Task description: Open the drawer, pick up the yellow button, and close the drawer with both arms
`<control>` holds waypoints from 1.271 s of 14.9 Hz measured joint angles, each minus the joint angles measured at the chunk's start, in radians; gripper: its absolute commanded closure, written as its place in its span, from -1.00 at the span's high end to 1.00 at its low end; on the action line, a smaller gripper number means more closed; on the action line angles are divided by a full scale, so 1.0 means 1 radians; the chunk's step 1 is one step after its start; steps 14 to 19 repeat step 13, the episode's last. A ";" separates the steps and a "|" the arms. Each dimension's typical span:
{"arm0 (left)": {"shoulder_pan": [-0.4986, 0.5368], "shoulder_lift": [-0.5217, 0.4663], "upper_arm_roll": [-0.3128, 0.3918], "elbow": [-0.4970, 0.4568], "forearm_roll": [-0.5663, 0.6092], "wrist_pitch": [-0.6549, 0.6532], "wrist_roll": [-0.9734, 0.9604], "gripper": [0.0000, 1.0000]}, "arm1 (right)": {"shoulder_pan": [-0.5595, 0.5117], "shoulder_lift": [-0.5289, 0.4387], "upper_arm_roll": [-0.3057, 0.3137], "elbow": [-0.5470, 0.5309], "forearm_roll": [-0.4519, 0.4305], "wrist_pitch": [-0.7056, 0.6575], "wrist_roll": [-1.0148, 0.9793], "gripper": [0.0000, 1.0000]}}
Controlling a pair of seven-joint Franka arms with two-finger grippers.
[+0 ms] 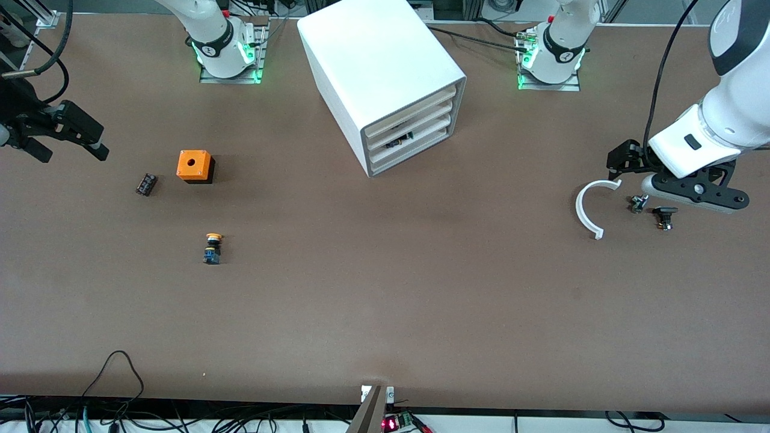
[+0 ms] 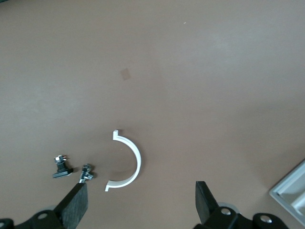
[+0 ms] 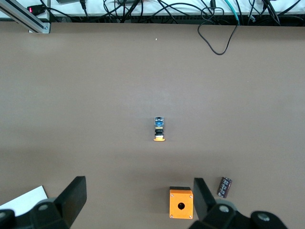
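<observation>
The task looks nearly finished. At the left edge of the front view the right gripper (image 1: 69, 141) is held released and empty above the table. The button (image 1: 213, 248) is already out, lying on the table at left centre, below the orange cube (image 1: 195, 166). At upper centre the drawer (image 1: 415, 111) is seen closed in the cabinet (image 1: 379, 66). At the right edge the left gripper (image 1: 646, 180) is held released over a white half-ring (image 1: 589, 207).

The front view and the right wrist view show the button's blue end pointing away from the cube; only the left wrist view shows wide fingers (image 2: 76, 206).
</observation>
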 measured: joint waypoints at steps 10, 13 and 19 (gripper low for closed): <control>-0.297 -0.149 0.358 -0.107 -0.122 0.013 -0.113 1.00 | 0.000 0.000 0.000 0.000 0.000 -0.002 0.000 0.99; -0.299 -0.149 0.357 -0.107 -0.102 0.009 -0.111 1.00 | 0.000 0.000 0.000 0.000 0.000 -0.004 0.000 0.99; -0.299 -0.149 0.357 -0.107 -0.102 0.009 -0.111 1.00 | 0.000 0.000 0.000 0.000 0.000 -0.004 0.000 0.99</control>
